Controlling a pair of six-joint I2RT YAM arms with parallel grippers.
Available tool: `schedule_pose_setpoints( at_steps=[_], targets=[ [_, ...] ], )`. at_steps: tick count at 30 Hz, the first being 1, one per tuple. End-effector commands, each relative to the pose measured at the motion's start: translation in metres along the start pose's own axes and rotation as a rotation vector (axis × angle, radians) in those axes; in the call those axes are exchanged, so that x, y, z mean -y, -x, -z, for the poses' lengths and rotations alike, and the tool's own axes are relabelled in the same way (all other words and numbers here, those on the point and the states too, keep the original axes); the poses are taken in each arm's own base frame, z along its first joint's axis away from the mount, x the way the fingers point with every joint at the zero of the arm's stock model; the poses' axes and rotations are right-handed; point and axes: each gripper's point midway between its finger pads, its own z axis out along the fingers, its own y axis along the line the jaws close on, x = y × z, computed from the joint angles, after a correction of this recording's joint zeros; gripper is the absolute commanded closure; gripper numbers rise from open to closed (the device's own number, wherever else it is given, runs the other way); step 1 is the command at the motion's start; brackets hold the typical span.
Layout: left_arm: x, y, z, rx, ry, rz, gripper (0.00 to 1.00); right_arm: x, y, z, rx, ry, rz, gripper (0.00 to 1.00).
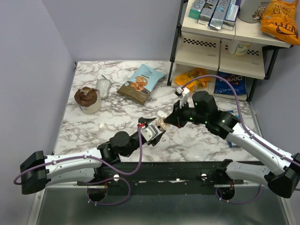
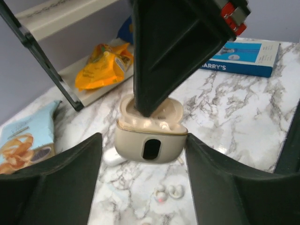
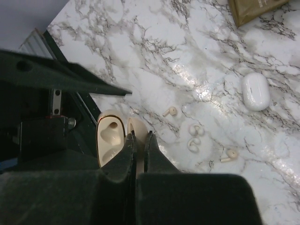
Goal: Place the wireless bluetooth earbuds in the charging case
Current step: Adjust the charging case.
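Observation:
The charging case (image 2: 150,136) hangs open above the marble, its tan-peach sockets (image 3: 110,138) showing. My right gripper (image 3: 139,134) is shut on the case's raised lid (image 3: 139,124), pinching it from above. My left gripper (image 2: 143,140) is open around the case body: its right finger (image 2: 211,178) touches the case and a gap shows at its left finger (image 2: 70,178). In the top view both grippers meet at the case (image 1: 161,125) in the table's middle. Two small white rounded earbuds (image 3: 195,130) (image 3: 193,144) lie on the marble beyond the case, also seen under it as earbuds (image 2: 168,191).
A plain white oval case (image 3: 255,91) and two tan stemmed buds (image 3: 170,111) (image 3: 228,155) lie nearby. A snack bag (image 1: 140,83) and a brown-topped cup (image 1: 87,99) sit at the back left. A shelf rack (image 1: 225,42) stands back right, with a blue box (image 2: 246,57) near it.

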Motion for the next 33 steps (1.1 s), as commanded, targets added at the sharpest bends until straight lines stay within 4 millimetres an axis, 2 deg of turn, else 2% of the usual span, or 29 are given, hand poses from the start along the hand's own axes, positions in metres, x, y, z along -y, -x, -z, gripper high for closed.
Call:
schedule_pose_setpoints(
  at_steps=[1,7,8,10,11,13,15,17,20,22,26,28,33],
  targets=[
    [-0.025,-0.003,0.009,-0.052,0.128,0.033,0.05,-0.006,0.004,0.022,0.007,0.0,0.067,0.99],
    [-0.027,0.004,0.013,-0.07,0.126,0.057,0.01,-0.014,0.013,0.036,0.045,0.024,0.116,0.99],
    [-0.026,0.013,0.013,-0.051,0.111,0.08,0.01,-0.014,0.016,0.038,0.057,0.018,0.141,0.99],
    [-0.019,0.015,0.015,-0.062,0.062,0.088,0.01,-0.016,0.02,0.043,0.087,0.015,0.185,0.99],
    [-0.018,0.025,0.018,-0.036,0.041,0.096,0.01,-0.009,0.025,0.043,0.109,-0.025,0.219,0.99],
    [-0.004,0.034,0.021,-0.007,-0.07,0.115,0.01,-0.01,0.027,0.045,0.12,-0.038,0.269,0.99],
    [0.004,0.052,0.025,0.042,-0.195,0.163,0.01,-0.008,0.032,0.047,0.138,-0.053,0.354,0.99],
    [0.011,0.058,0.027,0.028,-0.305,0.189,0.01,-0.014,0.038,0.051,0.17,-0.036,0.425,0.99],
    [0.014,0.058,0.035,-0.002,-0.484,0.315,0.01,-0.023,0.046,0.058,0.196,-0.008,0.481,0.99],
    [0.027,0.065,0.046,0.005,-0.638,0.376,0.01,-0.026,0.056,0.064,0.217,-0.012,0.492,0.99],
    [0.035,0.05,0.038,-0.074,-0.763,0.442,0.06,-0.041,0.06,0.066,0.221,0.059,0.556,0.99],
    [0.036,0.053,0.035,-0.068,-0.788,0.439,0.11,-0.042,0.059,0.061,0.207,0.061,0.571,0.99],
    [0.033,0.06,0.025,-0.037,-0.798,0.429,0.14,-0.042,0.052,0.047,0.148,0.051,0.598,0.99]
  ],
)
